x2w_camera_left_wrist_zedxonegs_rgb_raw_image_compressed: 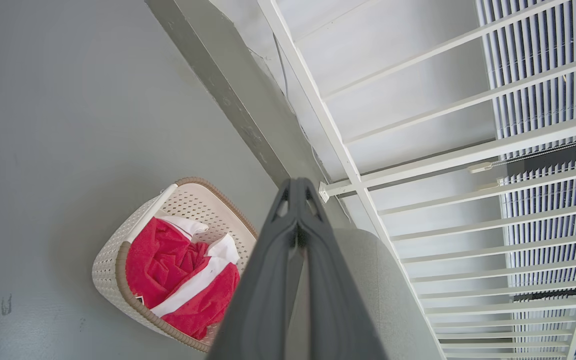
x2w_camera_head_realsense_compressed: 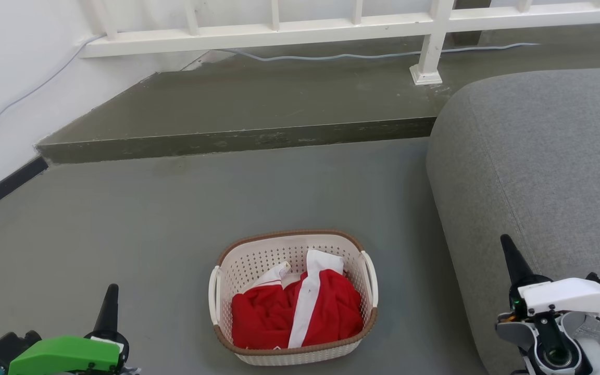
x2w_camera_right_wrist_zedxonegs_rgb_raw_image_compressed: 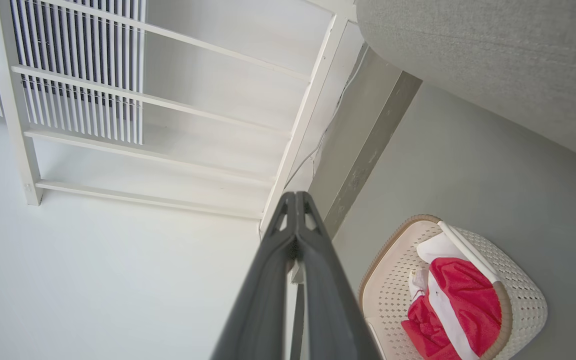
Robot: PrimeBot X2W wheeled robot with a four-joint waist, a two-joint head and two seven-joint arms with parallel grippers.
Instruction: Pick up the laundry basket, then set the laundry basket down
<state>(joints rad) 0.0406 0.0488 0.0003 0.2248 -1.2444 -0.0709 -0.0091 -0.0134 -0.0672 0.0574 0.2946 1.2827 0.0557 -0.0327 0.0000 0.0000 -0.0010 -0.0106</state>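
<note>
The laundry basket (x2w_camera_head_realsense_compressed: 258, 258) stands on the grey floor at the bottom centre of the head view. It is cream-white and perforated, with a brown rim, white side handles and a red-and-white garment (x2w_camera_head_realsense_compressed: 300, 312) inside. The basket (x2w_camera_left_wrist_zedxonegs_rgb_raw_image_compressed: 110, 262) lies left of the fingers in the left wrist view, and the basket (x2w_camera_right_wrist_zedxonegs_rgb_raw_image_compressed: 523, 300) lies to their right in the right wrist view. My left gripper (x2w_camera_head_realsense_compressed: 111, 291) is shut with nothing in it, well left of the basket. Well to the basket's right, my right gripper (x2w_camera_head_realsense_compressed: 507, 245) is shut and holds nothing, in front of the sofa.
A grey sofa (x2w_camera_head_realsense_compressed: 539, 156) fills the right side, close to the basket. A raised concrete step (x2w_camera_head_realsense_compressed: 237, 138) runs across behind, with a white railing (x2w_camera_head_realsense_compressed: 279, 26) and a cable on it. A white wall (x2w_camera_head_realsense_compressed: 3, 94) closes the left. Open floor lies between the basket and the step.
</note>
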